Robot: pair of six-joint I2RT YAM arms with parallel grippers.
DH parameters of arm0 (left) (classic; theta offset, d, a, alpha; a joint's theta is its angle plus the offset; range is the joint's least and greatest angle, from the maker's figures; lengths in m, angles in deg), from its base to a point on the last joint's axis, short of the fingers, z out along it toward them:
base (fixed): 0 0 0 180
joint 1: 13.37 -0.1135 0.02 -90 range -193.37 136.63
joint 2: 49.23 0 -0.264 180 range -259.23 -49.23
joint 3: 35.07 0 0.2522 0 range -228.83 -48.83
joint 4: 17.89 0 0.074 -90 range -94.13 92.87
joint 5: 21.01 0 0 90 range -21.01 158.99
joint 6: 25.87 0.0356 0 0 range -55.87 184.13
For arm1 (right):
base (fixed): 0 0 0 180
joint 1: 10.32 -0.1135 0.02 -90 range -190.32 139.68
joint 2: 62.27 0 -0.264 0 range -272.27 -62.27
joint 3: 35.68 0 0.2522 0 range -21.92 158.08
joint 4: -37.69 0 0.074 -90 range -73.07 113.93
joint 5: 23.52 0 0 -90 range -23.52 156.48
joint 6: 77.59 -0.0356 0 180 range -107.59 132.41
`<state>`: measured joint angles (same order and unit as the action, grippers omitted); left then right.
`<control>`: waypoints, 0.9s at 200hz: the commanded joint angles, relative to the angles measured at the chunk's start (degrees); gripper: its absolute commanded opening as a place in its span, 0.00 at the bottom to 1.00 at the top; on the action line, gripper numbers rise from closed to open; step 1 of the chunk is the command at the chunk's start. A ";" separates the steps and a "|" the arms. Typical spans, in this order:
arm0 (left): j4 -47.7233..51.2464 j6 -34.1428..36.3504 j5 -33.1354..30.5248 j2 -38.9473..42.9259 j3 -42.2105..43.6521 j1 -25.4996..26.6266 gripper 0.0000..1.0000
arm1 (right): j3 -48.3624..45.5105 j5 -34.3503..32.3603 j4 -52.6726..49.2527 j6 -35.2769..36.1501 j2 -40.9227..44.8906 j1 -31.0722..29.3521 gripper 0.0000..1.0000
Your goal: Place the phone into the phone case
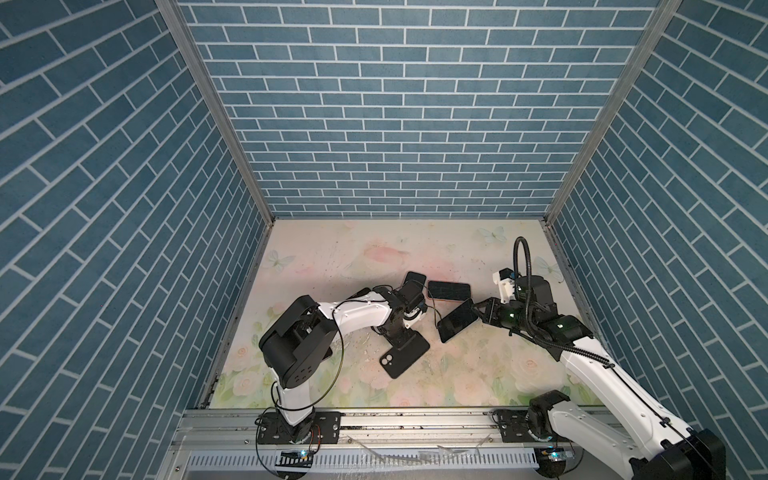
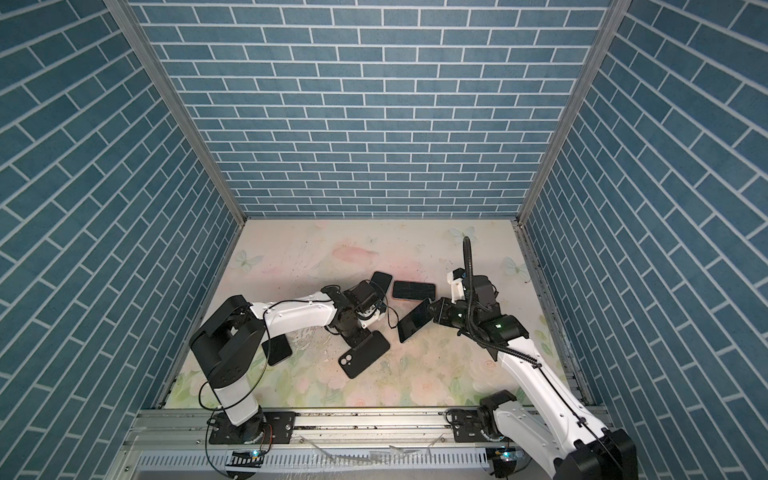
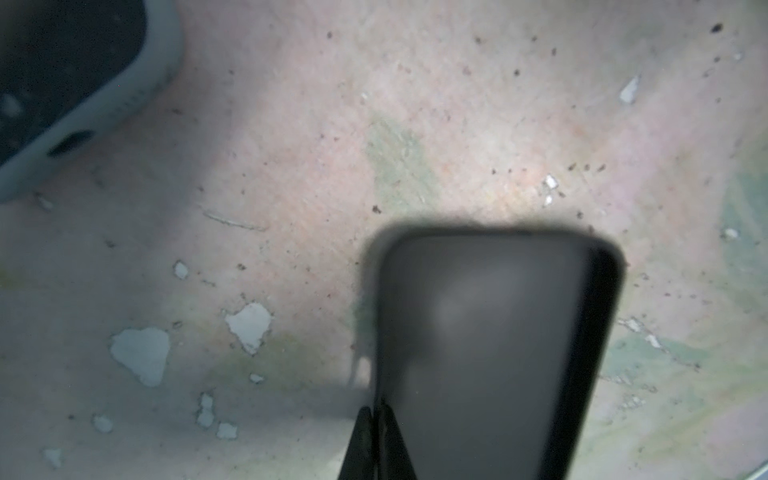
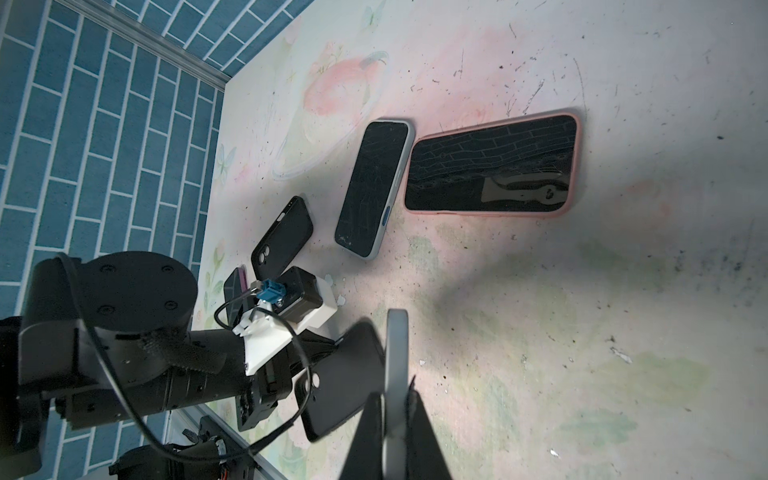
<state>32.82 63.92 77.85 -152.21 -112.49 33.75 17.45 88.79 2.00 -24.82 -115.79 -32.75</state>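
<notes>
Pinching the case by its long far side, the left gripper is closed on it mid-table in both top views. To the right and apart from it, the right gripper clamps the tilted phone by its right end. In the left wrist view, fingers are closed on the case's rim. In the right wrist view, the phone stands edge-on between closed fingers, with the case just beside it.

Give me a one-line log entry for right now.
left end effector: shut on black case edge | right end effector: shut on phone, held tilted | insertion: not yet done
</notes>
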 commanded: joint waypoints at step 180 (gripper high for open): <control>11.14 -105.67 -9.53 7.07 3.94 4.38 0.00 | 0.94 -0.16 4.14 1.20 4.15 1.43 0.00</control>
<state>40.47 -25.91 67.91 -143.73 -107.20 36.89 17.45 88.11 2.98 -24.63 -113.21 -31.66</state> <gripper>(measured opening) 0.059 0.110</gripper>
